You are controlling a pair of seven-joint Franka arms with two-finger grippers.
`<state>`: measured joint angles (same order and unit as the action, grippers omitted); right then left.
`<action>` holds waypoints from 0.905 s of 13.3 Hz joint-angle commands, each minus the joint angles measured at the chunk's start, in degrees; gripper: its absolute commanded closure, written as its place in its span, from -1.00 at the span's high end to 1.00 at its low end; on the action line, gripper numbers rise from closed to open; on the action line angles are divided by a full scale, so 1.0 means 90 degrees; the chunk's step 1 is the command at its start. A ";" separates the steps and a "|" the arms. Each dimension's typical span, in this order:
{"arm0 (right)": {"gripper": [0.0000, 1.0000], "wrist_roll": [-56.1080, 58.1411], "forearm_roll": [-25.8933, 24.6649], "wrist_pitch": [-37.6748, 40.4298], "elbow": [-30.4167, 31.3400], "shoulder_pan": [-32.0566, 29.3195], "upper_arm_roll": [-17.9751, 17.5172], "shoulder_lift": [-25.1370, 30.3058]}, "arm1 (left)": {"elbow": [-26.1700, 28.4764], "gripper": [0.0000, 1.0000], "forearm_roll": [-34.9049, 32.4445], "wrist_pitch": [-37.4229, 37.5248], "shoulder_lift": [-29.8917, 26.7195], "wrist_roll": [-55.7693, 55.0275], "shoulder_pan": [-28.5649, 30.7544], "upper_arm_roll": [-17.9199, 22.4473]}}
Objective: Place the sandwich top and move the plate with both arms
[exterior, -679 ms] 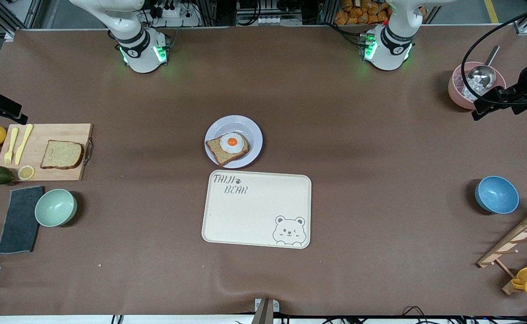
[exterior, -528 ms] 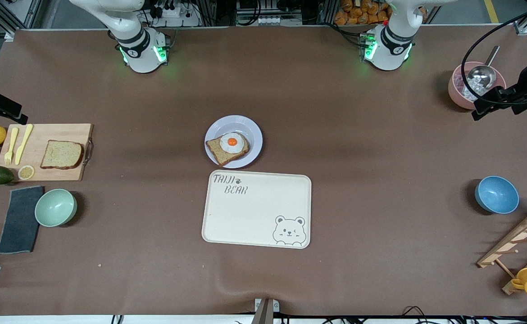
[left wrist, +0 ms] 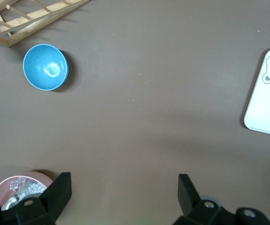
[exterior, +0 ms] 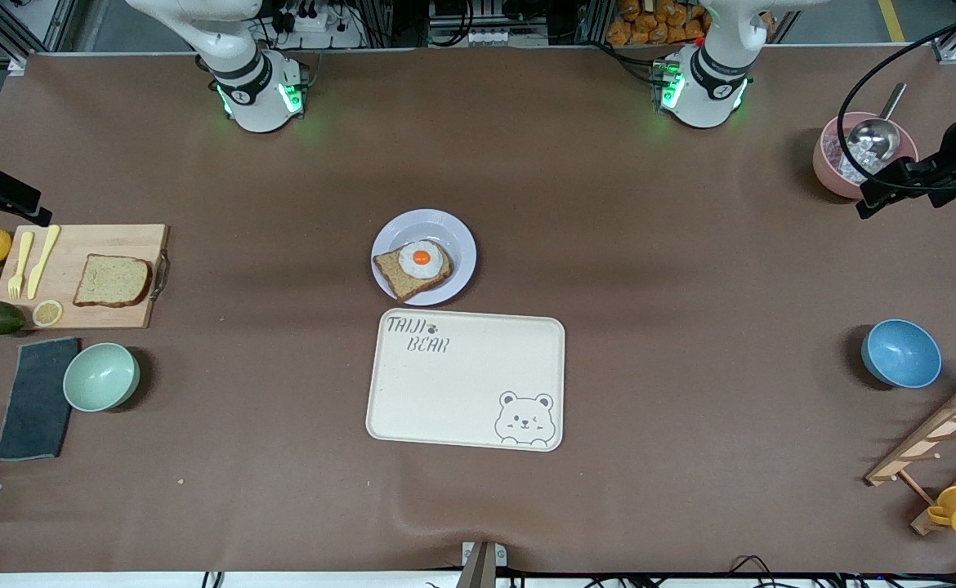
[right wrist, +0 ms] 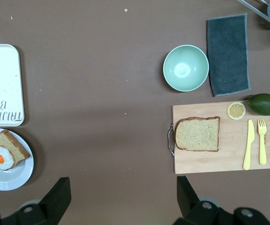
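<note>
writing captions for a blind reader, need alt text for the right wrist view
A plain brown bread slice lies on a wooden cutting board beside a yellow knife and fork; apart from it, an egg-topped slice sits on a round white plate.

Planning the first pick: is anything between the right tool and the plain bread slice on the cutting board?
Nothing visible. The right tool, open, hangs above bare table; the sandwich top lies uncovered on the cutting board, with knife and fork beside it.

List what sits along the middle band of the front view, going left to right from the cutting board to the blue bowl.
Wooden cutting board with the sandwich top on it → plate carrying the egg-topped bread slice → blue bowl.
</note>
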<state>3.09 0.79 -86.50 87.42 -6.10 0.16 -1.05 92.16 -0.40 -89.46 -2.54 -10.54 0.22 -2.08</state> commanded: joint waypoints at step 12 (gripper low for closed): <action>1.00 -0.0022 -0.0566 -0.0368 -0.0074 -0.1185 0.0051 -0.1054 | 0.0443 1.00 0.0298 -0.0128 0.0068 -0.0060 0.0005 -0.0121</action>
<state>2.79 -3.45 -88.83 88.08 -12.29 1.41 -7.90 95.01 1.50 -89.66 -1.51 -10.54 0.05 -2.70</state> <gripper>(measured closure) 0.000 0.000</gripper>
